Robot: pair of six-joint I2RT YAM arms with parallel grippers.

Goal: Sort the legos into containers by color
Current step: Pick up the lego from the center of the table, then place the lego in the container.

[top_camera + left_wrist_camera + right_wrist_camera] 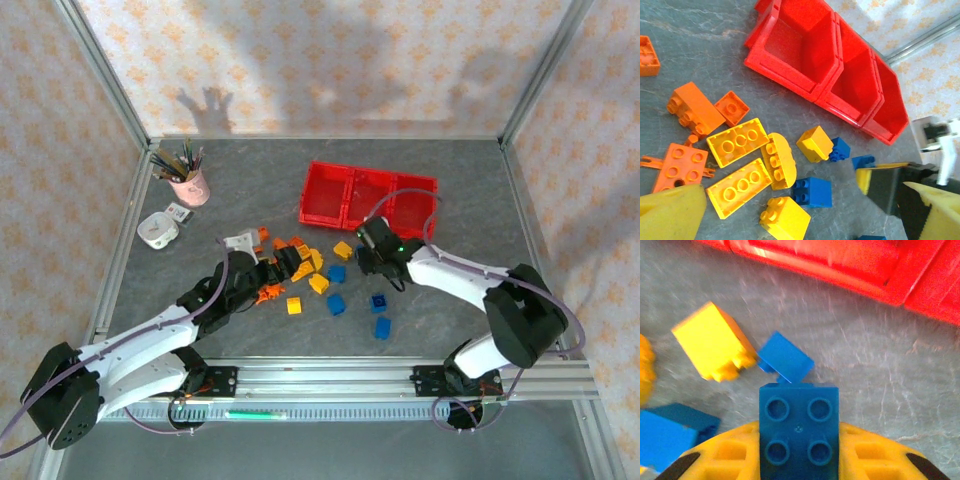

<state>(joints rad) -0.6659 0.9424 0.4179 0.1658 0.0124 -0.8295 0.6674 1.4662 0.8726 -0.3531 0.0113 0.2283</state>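
- Right wrist view: blurred in part; the yellow block has smeared edges.
- Blue block between the right pads: its near end is cut by the bottom edge and its flanks are hidden by the pads.
- Bins: far parts cut by the top edge.
- Second blue block: cut by the left edge.
- Left wrist view: left fingers are cut by the bottom edge; orange block by the left edge.
- Top view: left gripper covers part of the pile; studs are too small to tell.
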